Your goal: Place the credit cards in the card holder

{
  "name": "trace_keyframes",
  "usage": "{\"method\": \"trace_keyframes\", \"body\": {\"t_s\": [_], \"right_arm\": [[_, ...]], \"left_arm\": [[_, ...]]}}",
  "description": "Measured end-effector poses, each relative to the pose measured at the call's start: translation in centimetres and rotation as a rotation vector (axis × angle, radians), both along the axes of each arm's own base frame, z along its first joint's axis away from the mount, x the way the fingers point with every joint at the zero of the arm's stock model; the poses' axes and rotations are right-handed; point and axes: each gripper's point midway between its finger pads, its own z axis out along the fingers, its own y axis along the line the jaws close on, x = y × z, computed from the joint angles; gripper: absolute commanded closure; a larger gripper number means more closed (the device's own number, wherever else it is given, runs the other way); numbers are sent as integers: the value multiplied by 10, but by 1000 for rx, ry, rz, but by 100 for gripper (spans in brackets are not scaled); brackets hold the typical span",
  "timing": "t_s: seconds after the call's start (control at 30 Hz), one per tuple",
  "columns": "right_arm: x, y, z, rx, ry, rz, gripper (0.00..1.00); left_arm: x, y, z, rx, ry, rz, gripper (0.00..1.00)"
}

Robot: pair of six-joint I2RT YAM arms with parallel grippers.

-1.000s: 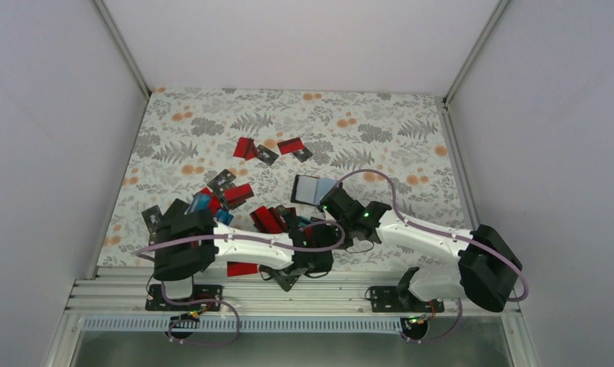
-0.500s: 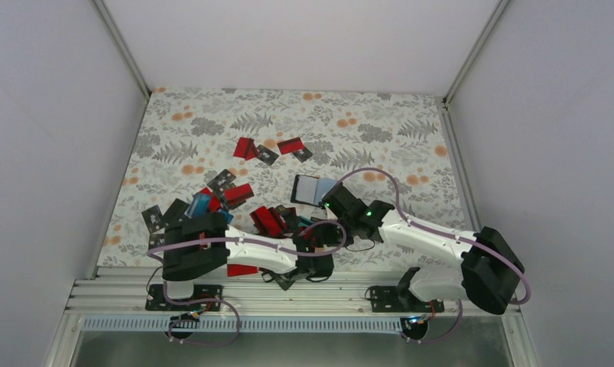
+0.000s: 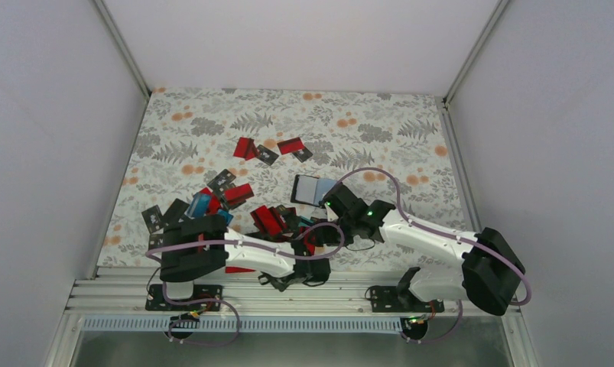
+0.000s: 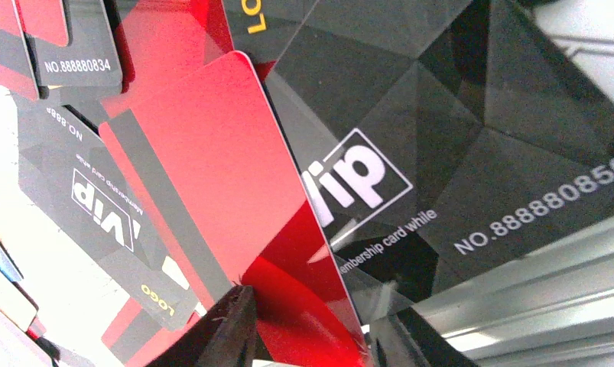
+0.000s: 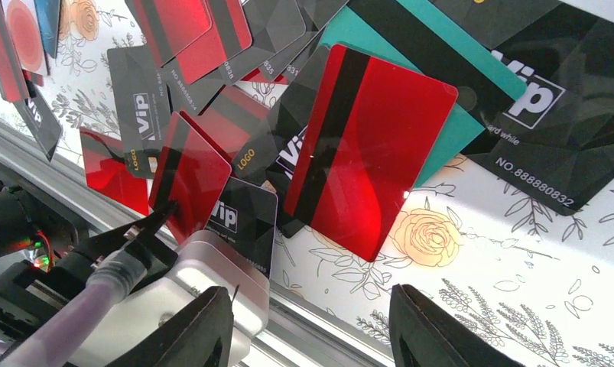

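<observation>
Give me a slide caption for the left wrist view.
Left gripper open around the corner of a red card lying over black VIP cards.

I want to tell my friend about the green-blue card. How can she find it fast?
In the right wrist view, find the orange rose on the flowery tablecloth. Just above it lies a red card with a dark stripe. The teal card peeks out from under that red card's upper right side; its neighbours are all red or black.
</observation>
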Motion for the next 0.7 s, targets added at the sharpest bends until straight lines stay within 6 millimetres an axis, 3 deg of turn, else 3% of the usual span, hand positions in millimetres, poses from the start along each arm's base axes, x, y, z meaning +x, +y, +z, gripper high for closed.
{"method": "trace_keyframes", "body": {"t_s": [0.27,0.57,0.7], "right_arm": [[2,0,2,8,-5,-1,46],[13,7,16,43,-46,2,46],[16,6,18,46,-53,1,46]], "left_arm": [[-4,1,10,1,18,-9,83],[6,-19,48,-97,-35,-22,96],[10,-17,53,-88,-62,-19,98]]}}
